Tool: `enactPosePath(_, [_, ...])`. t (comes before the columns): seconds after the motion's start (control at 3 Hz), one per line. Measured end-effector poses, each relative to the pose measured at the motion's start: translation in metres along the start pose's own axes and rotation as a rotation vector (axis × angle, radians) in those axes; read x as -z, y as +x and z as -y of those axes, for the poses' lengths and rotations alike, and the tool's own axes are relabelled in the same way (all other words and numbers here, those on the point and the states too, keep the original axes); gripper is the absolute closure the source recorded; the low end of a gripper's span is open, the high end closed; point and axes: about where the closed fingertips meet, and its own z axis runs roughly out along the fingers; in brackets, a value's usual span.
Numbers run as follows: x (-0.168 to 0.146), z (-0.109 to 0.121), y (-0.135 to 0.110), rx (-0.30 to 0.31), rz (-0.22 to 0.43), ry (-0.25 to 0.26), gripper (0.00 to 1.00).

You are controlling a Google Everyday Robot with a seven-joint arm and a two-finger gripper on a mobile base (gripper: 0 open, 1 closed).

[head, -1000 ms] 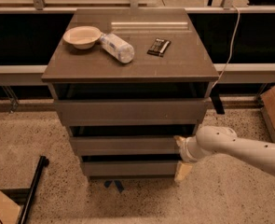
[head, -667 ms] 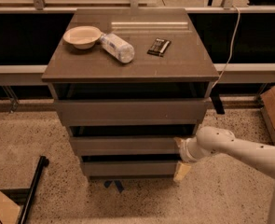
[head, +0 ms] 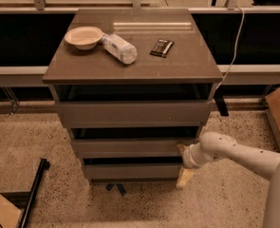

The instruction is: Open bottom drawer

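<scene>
Though your gripper (head: 183,163) stays beside the bottom drawer (head: 130,171), its jaws wide open, that drawer has not budged.

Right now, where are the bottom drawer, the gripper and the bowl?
bottom drawer (head: 130,171), camera view, middle of its front.
gripper (head: 183,163), camera view, its middle, at that drawer's right end.
bowl (head: 84,36), camera view, its inside.

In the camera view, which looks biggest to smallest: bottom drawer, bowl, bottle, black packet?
Largest: bottom drawer, then bowl and bottle, too alike to rank, then black packet. The claw sits by the bottom drawer's right end.
</scene>
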Motion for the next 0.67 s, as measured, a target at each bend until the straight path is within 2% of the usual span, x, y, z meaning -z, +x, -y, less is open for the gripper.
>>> enactPosePath(0.33, [-0.003,-0.005,-0.001,0.03,-0.027,-0.021,0.0])
enactPosePath(0.67, [-0.03,-0.011,0.02,-0.02,-0.009,-0.025,0.0])
